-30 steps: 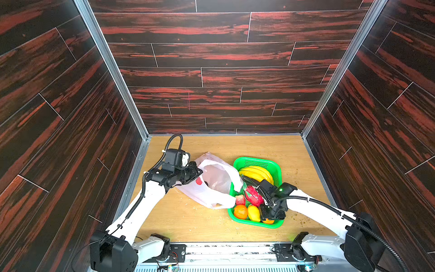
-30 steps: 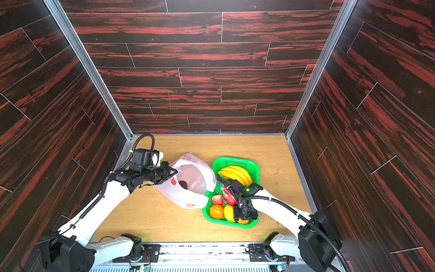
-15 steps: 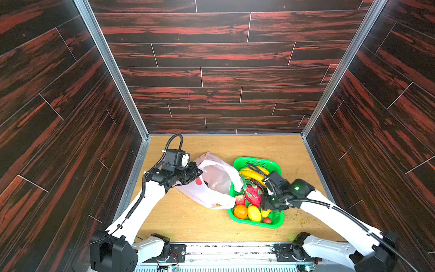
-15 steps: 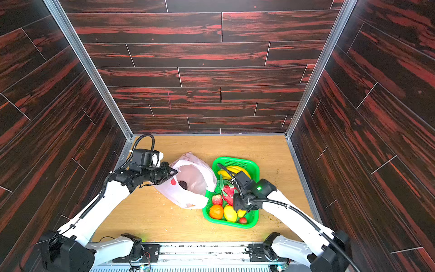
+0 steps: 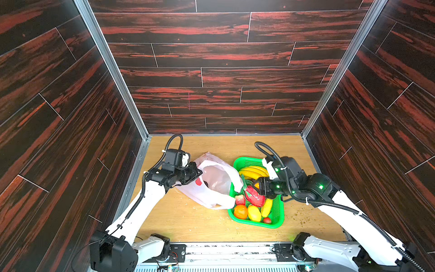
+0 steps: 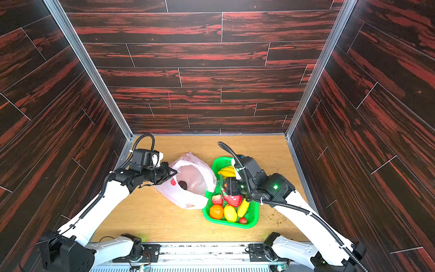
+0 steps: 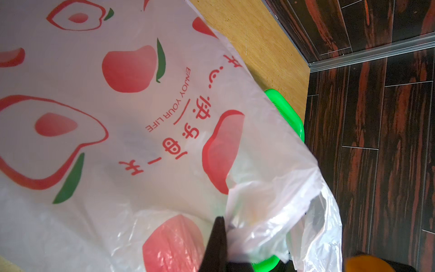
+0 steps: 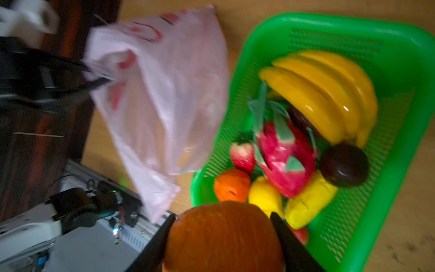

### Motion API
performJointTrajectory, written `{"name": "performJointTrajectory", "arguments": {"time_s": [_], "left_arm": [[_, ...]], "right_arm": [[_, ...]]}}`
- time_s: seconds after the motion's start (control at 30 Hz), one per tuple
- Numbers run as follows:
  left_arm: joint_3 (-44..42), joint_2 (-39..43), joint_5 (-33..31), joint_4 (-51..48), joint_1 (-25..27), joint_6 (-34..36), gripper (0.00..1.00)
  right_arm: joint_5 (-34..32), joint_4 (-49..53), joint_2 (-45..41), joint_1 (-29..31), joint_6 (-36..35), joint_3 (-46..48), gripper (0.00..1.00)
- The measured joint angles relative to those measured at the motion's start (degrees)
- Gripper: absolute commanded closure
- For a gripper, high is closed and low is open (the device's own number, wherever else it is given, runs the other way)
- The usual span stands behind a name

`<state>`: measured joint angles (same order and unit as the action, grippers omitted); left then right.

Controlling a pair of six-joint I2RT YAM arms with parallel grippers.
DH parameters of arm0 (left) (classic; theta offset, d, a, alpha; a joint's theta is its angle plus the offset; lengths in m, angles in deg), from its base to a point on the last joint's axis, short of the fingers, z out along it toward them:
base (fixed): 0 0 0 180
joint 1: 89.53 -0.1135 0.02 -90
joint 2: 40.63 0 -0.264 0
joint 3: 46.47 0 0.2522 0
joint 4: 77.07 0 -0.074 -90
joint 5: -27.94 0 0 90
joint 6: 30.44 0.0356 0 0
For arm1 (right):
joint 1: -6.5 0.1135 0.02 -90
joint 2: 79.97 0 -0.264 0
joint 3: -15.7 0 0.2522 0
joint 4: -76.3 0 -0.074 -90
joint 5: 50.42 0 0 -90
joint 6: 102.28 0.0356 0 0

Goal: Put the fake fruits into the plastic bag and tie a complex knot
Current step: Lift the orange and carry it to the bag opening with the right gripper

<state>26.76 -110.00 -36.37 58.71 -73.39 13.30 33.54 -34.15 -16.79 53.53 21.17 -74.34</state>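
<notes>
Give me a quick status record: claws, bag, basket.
left claw: shut on the plastic bag rim, holding its mouth open
right claw: gripping an orange above the green basket
in bag: one dark fruit
in basket: banana bunch, dragon fruit, lemon, strawberries
tying: not started

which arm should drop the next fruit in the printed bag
Right: the right claw grips a round orange plastic fruit; the left claw is shut on the translucent printed plastic bag, holding it open.
</notes>
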Motion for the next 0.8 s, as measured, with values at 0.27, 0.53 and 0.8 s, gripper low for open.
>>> {"name": "performJointTrajectory", "arguments": {"time_s": [0.27,0.53,0.8], "left_arm": [[0.0,0.0,0.0,-0.04,0.0,-0.04,1.0],[0.0,0.0,0.09,-0.07,0.0,-0.04,1.0],[0.0,0.11,0.44,-0.42,0.0,-0.04,1.0]], "right_arm": [[1.18,-10.91,9.33,6.91,-2.54,-4.04,0.57],[1.95,-22.27,20.31,9.29,-4.09,-4.04,0.57],[-0.72,-30.42,29.33,9.6,-5.16,-4.04,0.57]]}}
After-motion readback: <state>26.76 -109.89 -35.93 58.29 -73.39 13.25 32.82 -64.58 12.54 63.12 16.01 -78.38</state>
